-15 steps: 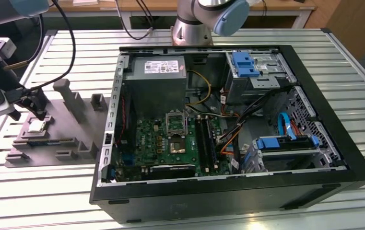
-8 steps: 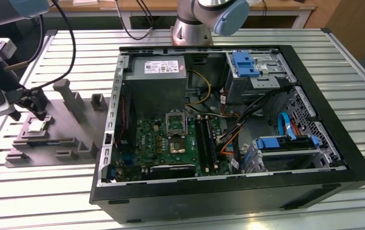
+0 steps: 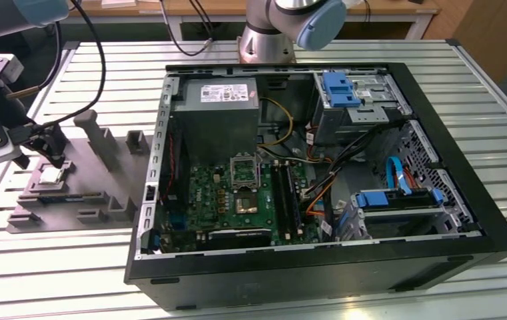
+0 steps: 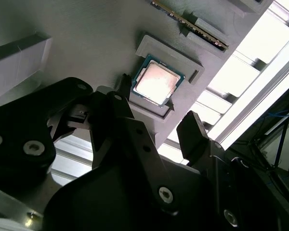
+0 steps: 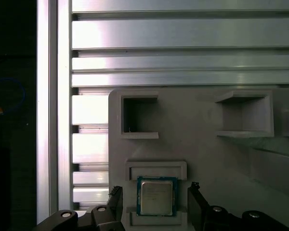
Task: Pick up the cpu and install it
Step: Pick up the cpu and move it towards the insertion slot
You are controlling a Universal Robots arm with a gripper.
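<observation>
Though untouched, cpu (image 5: 156,196) centred beneath the spread gripper (image 5: 155,203).

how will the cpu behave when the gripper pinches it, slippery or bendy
Probably stiff: the cpu is a flat square with a metal-looking top, so it should not flex. Likely light, being thin and small beside the grey holder. Its shiny top hints at slickness, and thin edges give the open gripper little to pinch, so it may slip or tilt.
</observation>
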